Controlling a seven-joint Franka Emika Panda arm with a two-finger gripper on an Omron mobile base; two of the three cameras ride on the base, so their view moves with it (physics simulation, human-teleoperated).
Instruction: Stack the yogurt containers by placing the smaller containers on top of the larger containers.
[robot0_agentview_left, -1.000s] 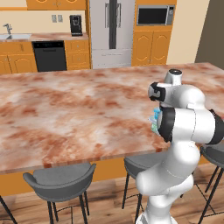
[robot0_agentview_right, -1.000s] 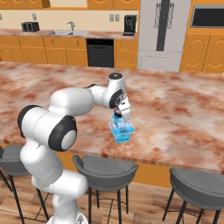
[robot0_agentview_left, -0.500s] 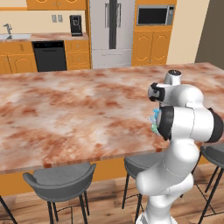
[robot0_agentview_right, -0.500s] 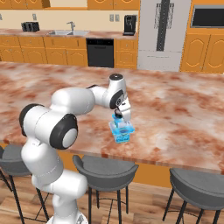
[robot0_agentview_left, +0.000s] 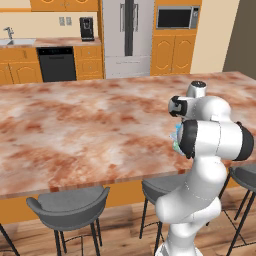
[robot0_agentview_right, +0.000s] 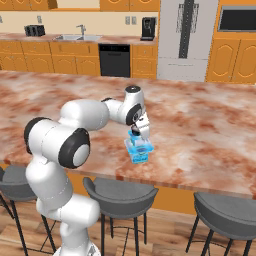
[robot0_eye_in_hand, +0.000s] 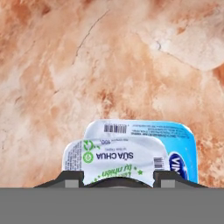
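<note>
Small pack (robot0_eye_in_hand: 117, 162) atop larger pack (robot0_eye_in_hand: 175, 144) (end effector (robot0_eye_in_hand: 117, 178) gripping).

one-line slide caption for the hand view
Gripper straddling a white-lidded yogurt pack above a blue-lidded yogurt pack on the marble counter.

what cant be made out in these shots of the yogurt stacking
- Gripper, right base view: fingertips too small to tell whether they clamp the blue yogurt pack.
- Hand view: fingertips cut off by the bottom edge; the green-printed pack hides most of the larger blue pack behind it, so whether they touch is unclear.
- Left base view: the arm's own body covers the packs; only a sliver shows.
- Print on the lids is too blurred to read fully.
</note>
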